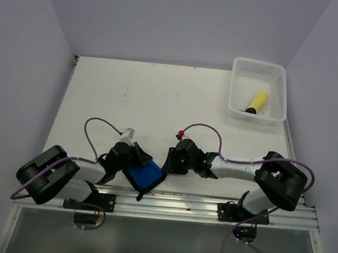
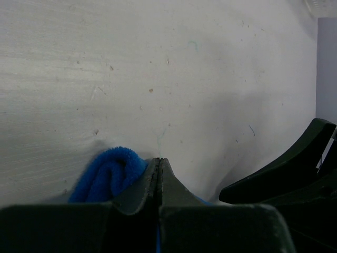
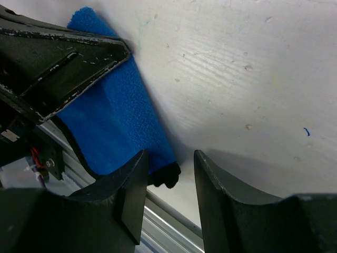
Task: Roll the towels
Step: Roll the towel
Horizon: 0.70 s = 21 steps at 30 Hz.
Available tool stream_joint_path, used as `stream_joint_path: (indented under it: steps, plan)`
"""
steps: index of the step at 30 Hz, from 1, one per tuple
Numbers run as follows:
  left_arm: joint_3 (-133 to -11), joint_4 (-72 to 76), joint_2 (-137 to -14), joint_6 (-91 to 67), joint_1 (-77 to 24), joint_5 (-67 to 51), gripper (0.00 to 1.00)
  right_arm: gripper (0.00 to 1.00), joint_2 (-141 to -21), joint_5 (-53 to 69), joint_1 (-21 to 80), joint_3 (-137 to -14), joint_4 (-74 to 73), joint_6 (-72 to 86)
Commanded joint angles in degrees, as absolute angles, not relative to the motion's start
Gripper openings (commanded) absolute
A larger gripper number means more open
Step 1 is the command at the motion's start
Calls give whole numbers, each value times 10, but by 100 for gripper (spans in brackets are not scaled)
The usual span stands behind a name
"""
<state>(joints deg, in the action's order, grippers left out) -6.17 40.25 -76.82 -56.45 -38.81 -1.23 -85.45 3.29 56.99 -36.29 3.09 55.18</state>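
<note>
At six o'clock by the table's (image 1: 159, 96) near edge, the left gripper (image 2: 159, 161), pressed together, is seemingly pinching the blue towel's (image 1: 144, 175) rolled end to anchor it, while the right gripper (image 3: 169, 158) is hovering spread astride its dark-edged corner (image 3: 164, 176) at three o'clock, readying a grip.

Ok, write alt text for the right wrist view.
A blue towel lies on the white table, its dark-edged corner in the gap of the open right hand. The shut left hand rests over the towel's upper part.
</note>
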Motion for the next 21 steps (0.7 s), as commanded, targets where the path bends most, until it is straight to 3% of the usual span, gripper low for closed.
stream_joint_path:
  steps: [1, 21]
  plan:
    - [-40, 355, -774, -548, -391, 28, 0, 43, -863, 68, 571, -352, 92, 582]
    - [-24, 344, -758, -574, -396, 63, 0, 36, -898, 48, 618, -358, 19, 553]
